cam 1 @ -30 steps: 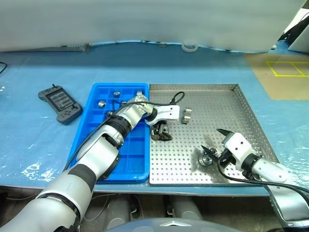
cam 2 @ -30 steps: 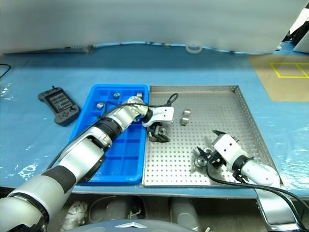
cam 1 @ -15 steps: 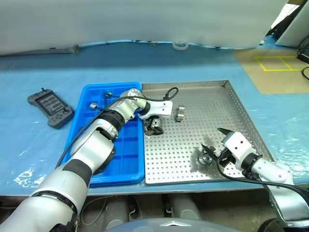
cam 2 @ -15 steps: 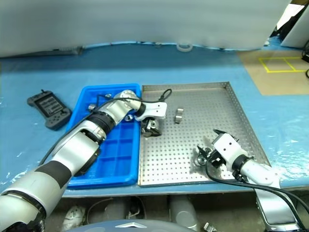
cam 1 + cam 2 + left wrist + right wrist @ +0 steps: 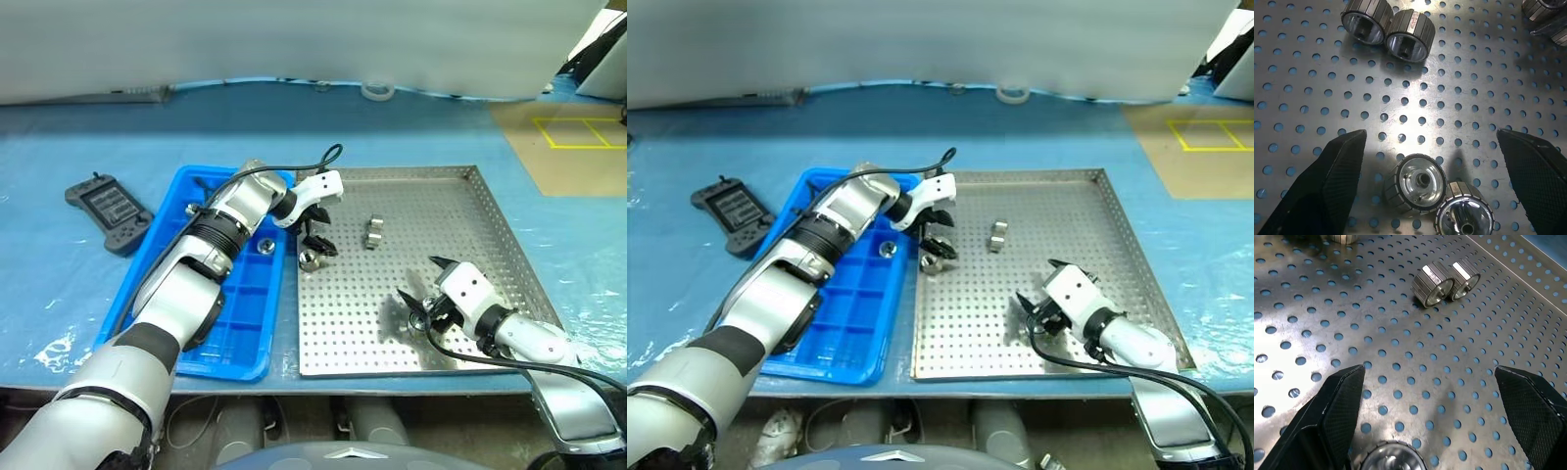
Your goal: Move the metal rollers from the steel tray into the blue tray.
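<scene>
The left tool (image 5: 315, 238), fingers spread wide and holding nothing, hangs over the left edge of the steel tray (image 5: 490, 211), above two metal rollers (image 5: 1420, 183) that sit touching each other. Another touching pair (image 5: 373, 233) lies near the tray's centre. The right tool (image 5: 423, 299), also released and empty, sits low at the tray's lower right with one roller (image 5: 1386, 459) between its fingers. The blue tray (image 5: 167, 264), left of centre on the blue worktop (image 5: 59, 284), holds a roller (image 5: 265, 245) in a compartment.
</scene>
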Robot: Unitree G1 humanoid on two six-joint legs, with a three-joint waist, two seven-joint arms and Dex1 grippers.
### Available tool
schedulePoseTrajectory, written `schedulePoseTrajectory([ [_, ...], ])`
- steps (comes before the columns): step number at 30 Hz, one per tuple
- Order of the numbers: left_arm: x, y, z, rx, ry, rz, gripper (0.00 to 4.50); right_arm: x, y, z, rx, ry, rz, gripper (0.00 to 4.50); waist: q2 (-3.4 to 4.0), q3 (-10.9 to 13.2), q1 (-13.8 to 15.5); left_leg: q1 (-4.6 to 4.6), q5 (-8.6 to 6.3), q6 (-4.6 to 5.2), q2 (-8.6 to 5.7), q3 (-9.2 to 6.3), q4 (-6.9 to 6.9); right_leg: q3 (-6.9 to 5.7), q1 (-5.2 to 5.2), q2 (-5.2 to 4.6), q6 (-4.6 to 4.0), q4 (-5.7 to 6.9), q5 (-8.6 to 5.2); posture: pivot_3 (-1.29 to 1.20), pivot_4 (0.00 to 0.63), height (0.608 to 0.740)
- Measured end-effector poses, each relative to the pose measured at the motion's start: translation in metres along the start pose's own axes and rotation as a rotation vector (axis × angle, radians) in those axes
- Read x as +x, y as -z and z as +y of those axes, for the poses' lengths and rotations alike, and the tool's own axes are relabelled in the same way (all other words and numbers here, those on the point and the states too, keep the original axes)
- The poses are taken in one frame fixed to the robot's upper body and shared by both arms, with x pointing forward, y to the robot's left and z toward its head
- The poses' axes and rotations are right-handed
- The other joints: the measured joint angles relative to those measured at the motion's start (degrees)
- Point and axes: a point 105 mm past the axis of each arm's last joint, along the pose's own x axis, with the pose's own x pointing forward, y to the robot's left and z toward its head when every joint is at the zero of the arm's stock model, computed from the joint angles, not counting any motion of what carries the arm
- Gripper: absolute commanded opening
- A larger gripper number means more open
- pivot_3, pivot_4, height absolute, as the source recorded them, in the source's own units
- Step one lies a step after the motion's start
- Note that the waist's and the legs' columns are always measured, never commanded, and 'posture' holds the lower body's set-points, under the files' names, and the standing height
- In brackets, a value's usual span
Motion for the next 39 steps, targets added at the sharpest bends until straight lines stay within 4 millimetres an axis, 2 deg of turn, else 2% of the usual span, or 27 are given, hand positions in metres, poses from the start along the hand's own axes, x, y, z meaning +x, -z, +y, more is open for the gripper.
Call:
schedulePoseTrajectory([
  [3, 0.006, 0.013, 0.001, -0.052, -0.031, 0.02, 4.5, 0.002, 0.0, 0.006, 0.008, -0.016, -0.001, 4.49, 0.01, 0.0, 0.68, 0.0, -0.01, -0.02, 0.0, 0.0, 0.01, 0.0, 0.0, 0.0, 0.0, 0.0, 0.0, -0.33, 0.15, 0.74],
  [6, 0.0, 0.017, 0.003, -0.018, -0.056, 0.059, 4.5, 0.003, 0.001, 0.009, 0.011, -0.023, -0.002, 4.49, 0.01, 0.0, 0.92, 0.01, -0.01, -0.02, 0.0, -0.01, 0.01, 0.0, 0.01, 0.0, 0.0, 0.0, 0.0, -0.32, 0.15, 0.74],
  [10, -0.005, 0.019, 0.005, -0.002, -0.077, 0.083, 4.5, 0.006, 0.001, 0.015, 0.012, -0.041, -0.005, 4.49, 0.01, 0.0, 0.94, 0.03, -0.01, -0.03, 0.0, -0.01, 0.01, 0.0, 0.04, 0.0, -0.01, 0.0, 0.01, -0.32, 0.15, 0.74],
  [15, 0.005, 0.021, 0.003, -0.024, -0.074, 0.116, 4.5, 0.012, 0.0, 0.015, 0.017, -0.034, -0.014, 4.49, 0.03, -0.01, 0.65, 0.1, -0.08, -0.15, 0.0, -0.01, 0.02, 0.0, 0.07, 0.0, -0.01, 0.0, 0.01, -0.33, 0.15, 0.74],
  [28, 0.013, 0.029, 0.003, -0.022, -0.064, 0.178, 4.5, 0.011, 0.007, 0.019, 0.028, 0.002, -0.017, 4.49, 0.25, -0.23, 0.5, 0.73, -0.12, -0.21, 0.0, -0.01, -0.05, 0.0, 0.65, 0.01, 0.02, -0.16, -0.01, -0.38, 0.15, 0.74],
  [33, 0.016, 0.031, 0.002, -0.021, -0.061, 0.196, 4.5, 0.012, 0.008, 0.018, 0.024, 0.022, -0.023, 4.49, 0.28, -0.26, 0.43, 1.13, -0.21, -0.36, 0.0, -0.02, -0.07, 0.02, 0.96, 0.01, 0.49, -0.24, -0.29, -0.39, 0.15, 0.74],
  [36, 0.018, 0.03, 0.001, -0.015, -0.058, 0.196, 3.9, 0.012, 0.009, 0.017, 0.019, 0.026, -0.026, 4.5, 0.34, -0.33, 0.41, 1.12, -0.22, -0.37, 0.0, -0.02, -0.08, 0.02, 0.96, 0.01, 0.5, -0.26, -0.3, -0.39, 0.15, 0.74],
  [39, 0.02, 0.029, 0.001, -0.015, -0.06, 0.191, 2.93, 0.012, 0.009, 0.016, 0.016, 0.034, -0.024, 4.5, 0.42, -0.42, 0.43, 1.11, -0.23, -0.38, 0.0, -0.02, -0.12, 0.02, 0.96, 0.01, 0.51, -0.29, -0.3, -0.39, 0.15, 0.74],
])
